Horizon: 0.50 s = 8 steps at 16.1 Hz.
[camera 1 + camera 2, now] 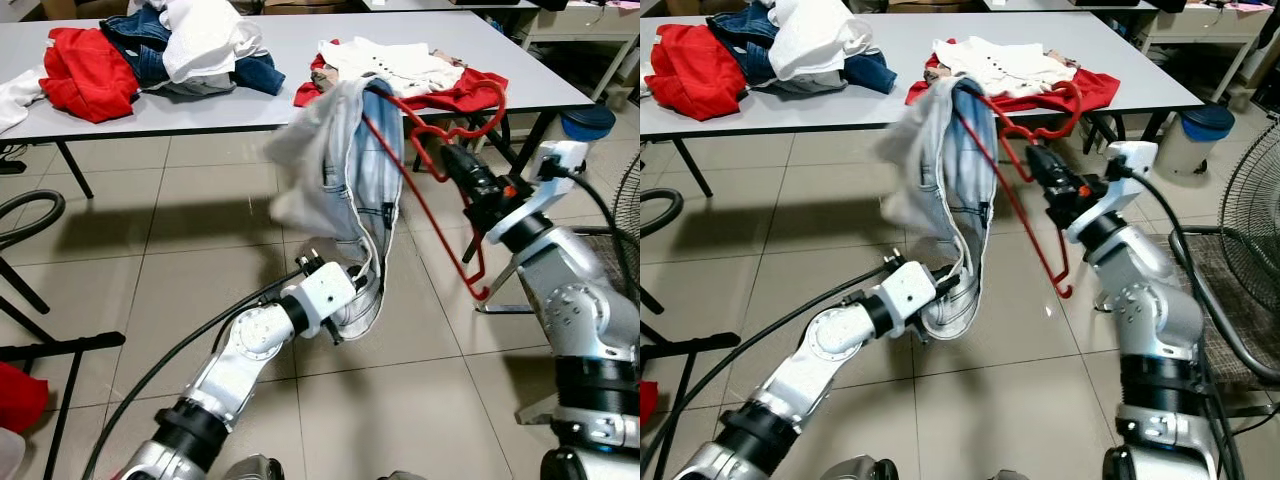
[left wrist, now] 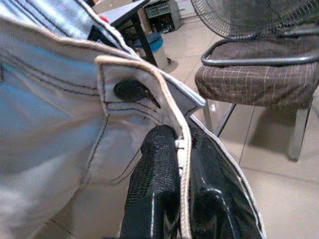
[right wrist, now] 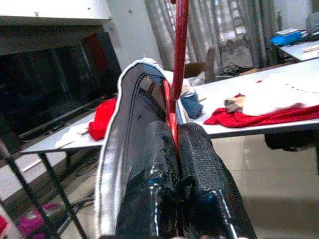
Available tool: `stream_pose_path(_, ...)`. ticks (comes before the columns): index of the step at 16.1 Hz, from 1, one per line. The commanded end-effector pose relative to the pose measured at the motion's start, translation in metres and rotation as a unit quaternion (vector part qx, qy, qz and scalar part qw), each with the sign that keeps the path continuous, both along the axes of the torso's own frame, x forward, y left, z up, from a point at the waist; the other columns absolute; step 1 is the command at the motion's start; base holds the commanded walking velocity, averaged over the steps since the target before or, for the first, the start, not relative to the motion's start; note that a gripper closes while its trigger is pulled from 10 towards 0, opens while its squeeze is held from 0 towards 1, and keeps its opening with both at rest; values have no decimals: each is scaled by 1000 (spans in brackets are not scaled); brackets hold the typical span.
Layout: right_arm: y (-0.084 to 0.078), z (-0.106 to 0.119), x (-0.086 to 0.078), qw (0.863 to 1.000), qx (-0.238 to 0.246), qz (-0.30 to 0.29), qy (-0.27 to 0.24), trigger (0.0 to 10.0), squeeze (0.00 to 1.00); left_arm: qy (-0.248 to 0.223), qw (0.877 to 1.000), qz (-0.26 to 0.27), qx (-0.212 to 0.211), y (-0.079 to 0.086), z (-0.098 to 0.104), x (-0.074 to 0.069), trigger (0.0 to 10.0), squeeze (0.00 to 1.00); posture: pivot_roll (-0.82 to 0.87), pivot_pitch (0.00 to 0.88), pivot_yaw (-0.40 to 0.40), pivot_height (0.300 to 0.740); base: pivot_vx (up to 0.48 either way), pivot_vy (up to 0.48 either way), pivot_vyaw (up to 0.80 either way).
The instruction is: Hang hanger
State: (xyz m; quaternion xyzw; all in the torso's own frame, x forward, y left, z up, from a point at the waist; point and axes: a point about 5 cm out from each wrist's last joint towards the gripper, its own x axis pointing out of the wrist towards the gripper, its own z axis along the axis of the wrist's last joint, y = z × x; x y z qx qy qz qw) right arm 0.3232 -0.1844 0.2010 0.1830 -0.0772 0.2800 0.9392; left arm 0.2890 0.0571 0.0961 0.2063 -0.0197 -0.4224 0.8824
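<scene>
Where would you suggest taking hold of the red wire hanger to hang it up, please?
Probably on the straight wire just below the hook of the red wire hanger, from its bare right side. The right pincer grips about there. The pale blue denim garment, pinched by the left pincer, covers the other side.

Workroom or lab: tiled floor (image 1: 150,220), long grey table (image 1: 300,60) heaped with clothes (image 1: 150,50), standing fan (image 1: 1250,200), more desks behind
</scene>
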Motion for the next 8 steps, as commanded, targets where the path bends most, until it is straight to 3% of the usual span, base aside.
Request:
stream_pose_path(1,1,19,-5,998,7,5,-62,10000,0,5,1000,3,-21,0,6,5,10000,12,-166,32,14,740,0,0,0)
stream_pose_path(2,4,24,-7,997,13,18,-76,10000,0,20,999,-1,-38,1,7,5,10000,1000,-167,34,19,740,0,0,0)
stream_pose_path(6,3,27,-8,996,19,21,-87,10000,0,41,997,-16,-56,4,7,4,10000,1000,-162,35,20,740,0,0,0)
stream_pose_path(8,3,27,-9,995,23,22,-90,10000,0,67,995,-48,-52,5,3,-1,10000,1000,-159,35,18,740,0,0,0)
